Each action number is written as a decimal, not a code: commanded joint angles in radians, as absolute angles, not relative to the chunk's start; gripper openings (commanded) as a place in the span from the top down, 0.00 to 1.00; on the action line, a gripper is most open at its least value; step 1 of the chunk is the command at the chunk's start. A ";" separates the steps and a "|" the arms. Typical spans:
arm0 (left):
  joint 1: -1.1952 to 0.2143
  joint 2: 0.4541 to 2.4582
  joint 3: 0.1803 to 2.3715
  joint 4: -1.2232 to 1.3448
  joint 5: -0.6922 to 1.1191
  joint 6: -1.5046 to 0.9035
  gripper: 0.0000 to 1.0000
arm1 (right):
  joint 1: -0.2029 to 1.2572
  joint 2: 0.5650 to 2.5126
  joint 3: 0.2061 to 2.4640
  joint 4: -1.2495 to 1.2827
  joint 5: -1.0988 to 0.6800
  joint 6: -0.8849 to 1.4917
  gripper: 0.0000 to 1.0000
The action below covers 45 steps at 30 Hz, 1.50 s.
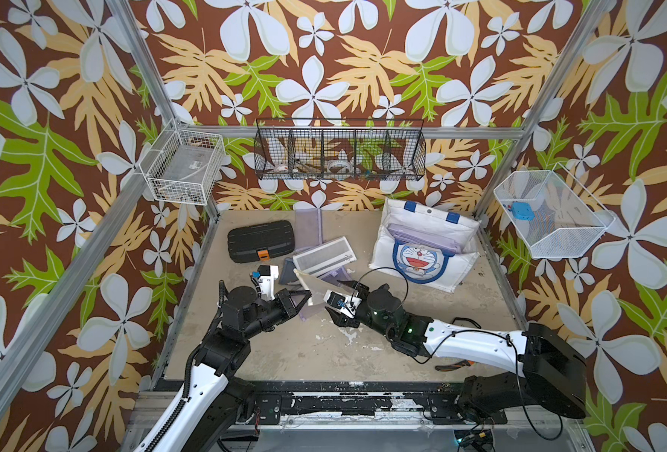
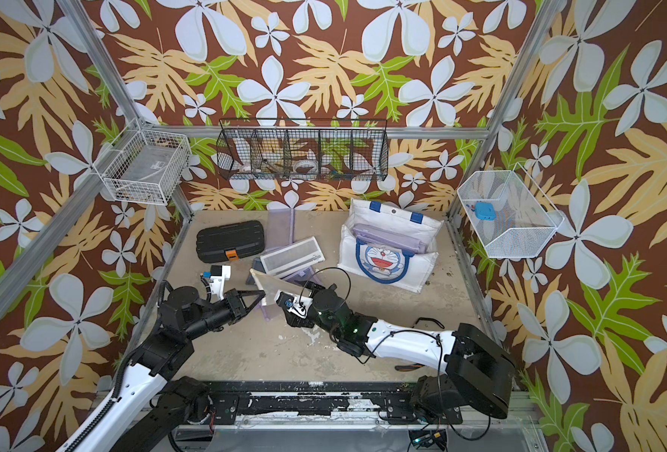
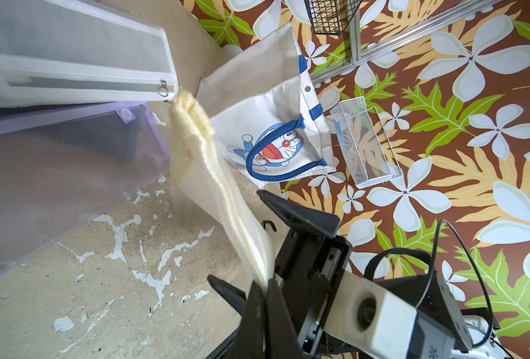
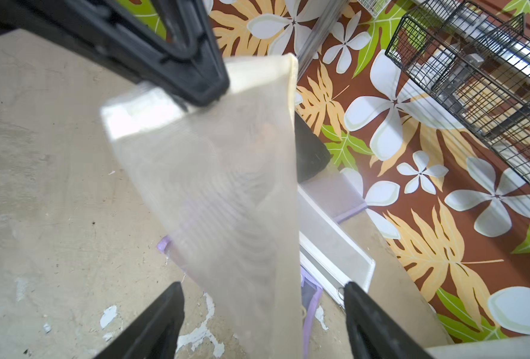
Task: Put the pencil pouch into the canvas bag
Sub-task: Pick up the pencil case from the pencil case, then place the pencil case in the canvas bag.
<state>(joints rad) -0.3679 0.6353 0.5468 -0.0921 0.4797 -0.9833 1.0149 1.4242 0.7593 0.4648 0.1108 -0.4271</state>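
The left tool (image 3: 264,292) clamps one corner of the pencil pouch (image 3: 226,199), raised off the counter (image 1: 285,344). Pouch long axis runs toward the right tool (image 4: 262,289), whose jaws stand wide astride it. The canvas bag (image 1: 459,270) lies beyond the right tool; the right arm is nearer.

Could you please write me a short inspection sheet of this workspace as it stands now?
Surface: table worn, white patches.
Job's things: cream mesh pouch gripped, outside bag; canvas bag open, purple pouches inside.
Clutter: black case, white mesh pouch, loose purple pouch.
Grippers: left gripper shut on the cream mesh pouch; right gripper open, jaws either side of it.
Cables: black cable loops above right wrist.
Surroundings: black wire basket, white wire baskets, floral walls.
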 commanded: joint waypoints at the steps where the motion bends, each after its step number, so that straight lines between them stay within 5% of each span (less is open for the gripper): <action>1: -0.371 0.632 0.544 -0.040 0.490 -1.006 1.00 | 1.018 1.436 0.776 0.521 0.112 -0.422 0.22; 4: -0.371 0.633 0.540 -0.029 0.495 -1.014 1.00 | 1.018 1.435 0.770 0.537 0.110 -0.414 0.29; 9: -0.371 0.631 0.518 -0.006 0.500 -1.028 1.00 | 1.018 1.427 0.755 0.531 0.135 -0.429 0.74; 16: -0.371 0.648 0.519 0.020 0.511 -1.016 1.00 | 1.019 1.402 0.743 0.505 0.189 -0.441 0.97; 17: -0.371 0.649 0.525 0.020 0.508 -1.007 0.92 | 1.018 1.394 0.742 0.495 0.201 -0.447 1.00; 21: -0.371 0.649 0.535 0.028 0.493 -0.971 0.43 | 1.019 1.337 0.727 0.445 0.229 -0.464 1.00; 26: -0.371 0.650 0.553 -0.021 0.438 -0.869 0.15 | 1.018 1.230 0.722 0.344 0.293 -0.465 1.00; 34: -0.371 0.628 0.523 -0.043 0.380 -0.799 0.10 | 0.894 1.139 0.915 0.092 0.376 -0.537 1.00; 45: -0.370 0.628 0.516 -0.031 0.352 -0.730 0.09 | 0.575 1.358 1.442 -0.143 0.405 -0.763 1.00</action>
